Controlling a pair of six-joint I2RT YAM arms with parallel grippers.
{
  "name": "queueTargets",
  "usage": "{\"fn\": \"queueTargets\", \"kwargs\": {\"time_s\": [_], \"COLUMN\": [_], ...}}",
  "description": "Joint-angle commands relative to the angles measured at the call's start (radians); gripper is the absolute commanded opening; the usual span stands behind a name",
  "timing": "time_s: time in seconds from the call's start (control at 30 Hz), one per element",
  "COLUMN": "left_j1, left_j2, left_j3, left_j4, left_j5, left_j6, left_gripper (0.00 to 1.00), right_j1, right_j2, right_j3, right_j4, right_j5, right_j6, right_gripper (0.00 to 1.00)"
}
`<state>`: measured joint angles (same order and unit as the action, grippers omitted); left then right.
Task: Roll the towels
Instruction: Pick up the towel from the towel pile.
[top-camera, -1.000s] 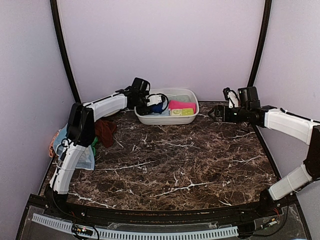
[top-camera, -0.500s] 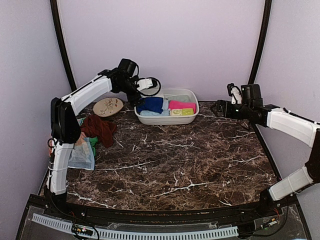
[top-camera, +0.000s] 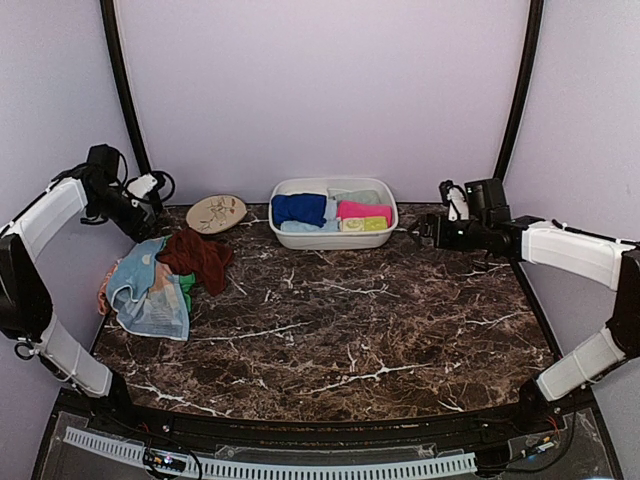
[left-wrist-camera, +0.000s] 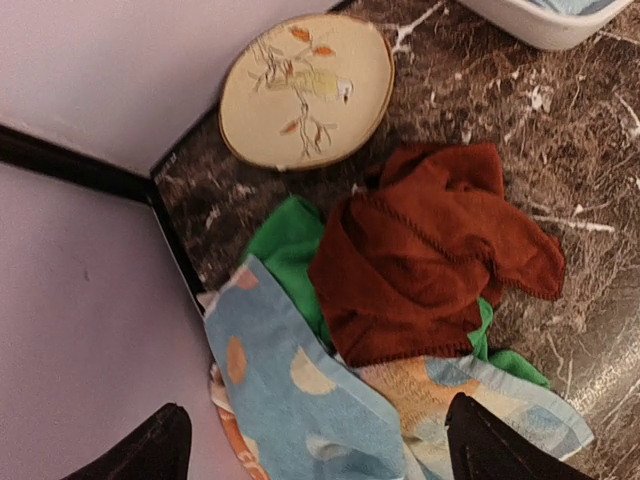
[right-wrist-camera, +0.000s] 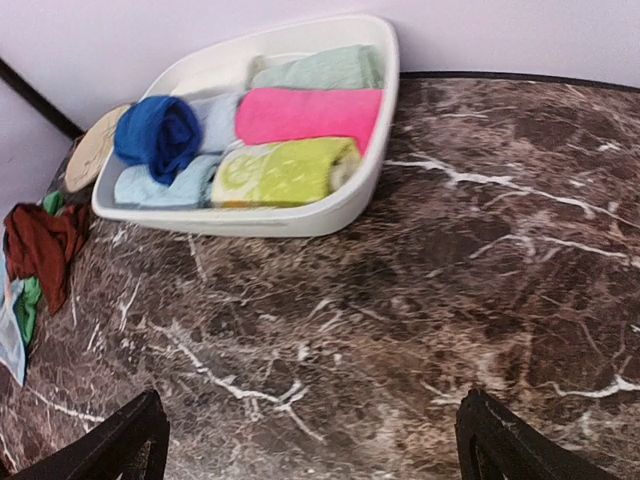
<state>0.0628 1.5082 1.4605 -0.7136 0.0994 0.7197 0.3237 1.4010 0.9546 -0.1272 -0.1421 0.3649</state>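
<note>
Loose towels lie heaped at the table's left: a rust-brown towel (top-camera: 197, 257) (left-wrist-camera: 430, 260) on top, a green towel (left-wrist-camera: 288, 248) under it, and a light blue towel with peach dots (top-camera: 150, 290) (left-wrist-camera: 290, 400) nearest me. My left gripper (top-camera: 145, 203) (left-wrist-camera: 320, 450) hangs open above this heap, holding nothing. Rolled towels sit in the white tub (top-camera: 335, 240) (right-wrist-camera: 250, 218): a royal blue roll (top-camera: 300, 208) (right-wrist-camera: 160, 130), a pink roll (top-camera: 363, 210) (right-wrist-camera: 310, 112), a yellow-green roll (right-wrist-camera: 290, 170) and pale ones. My right gripper (top-camera: 425, 230) (right-wrist-camera: 310, 440) stands open and empty over bare marble, right of the tub.
A cream oval plate with a leaf pattern (top-camera: 216, 212) (left-wrist-camera: 305, 90) lies between the heap and the tub, by the back wall. Lilac walls close in the left, back and right sides. Part of the dotted towel hangs over the table's left edge (left-wrist-camera: 180, 260).
My left arm has swung back from the tub to the far left, above the heap, leaving the royal blue roll in the tub. The right arm has barely shifted.
</note>
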Motion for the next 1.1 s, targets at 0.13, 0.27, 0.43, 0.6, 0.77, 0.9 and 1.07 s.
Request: {"fn": "queueTargets", "kwargs": {"time_s": [0.13,0.27,0.43,0.6,0.77,0.9,1.07], "left_j1": [0.155,0.156,0.157,0.158,0.158,0.157,0.157], "left_j2": [-0.044,-0.052,-0.035,-0.043,-0.132,-0.16,-0.101], "left_j3": [-0.292,-0.453,-0.57,-0.577,-0.578,-0.618,-0.603], "left_j4": [-0.021,0.099,0.212,0.262,0.222,0.254,0.167], "left_j5": [0.054,-0.062,-0.189,-0.308,-0.314,-0.336,-0.262], "left_j6": [-0.064,-0.046,-0.015,-0.029,0.023,0.073,0.039], "left_gripper": [0.83,0.81,0.73,0.7,0.71,0.71,0.71], "right_j1": [0.224,0.3,0.375,0.425,0.45,0.454,0.456], "right_j2": [0.007,-0.017,-0.033,-0.033,-0.017,0.003,0.006], "right_j3": [0.024,-0.006,-0.032,-0.043,-0.067,-0.074,-0.052], "right_j4": [-0.004,0.016,0.016,0.016,0.036,0.052,0.026], "right_j5": [0.158,0.201,0.229,0.232,0.221,0.208,0.208], "right_j6": [-0.018,0.011,0.019,0.026,0.036,0.04,0.025], "right_gripper": [0.98,0.93,0.86,0.82,0.8,0.76,0.74]}}
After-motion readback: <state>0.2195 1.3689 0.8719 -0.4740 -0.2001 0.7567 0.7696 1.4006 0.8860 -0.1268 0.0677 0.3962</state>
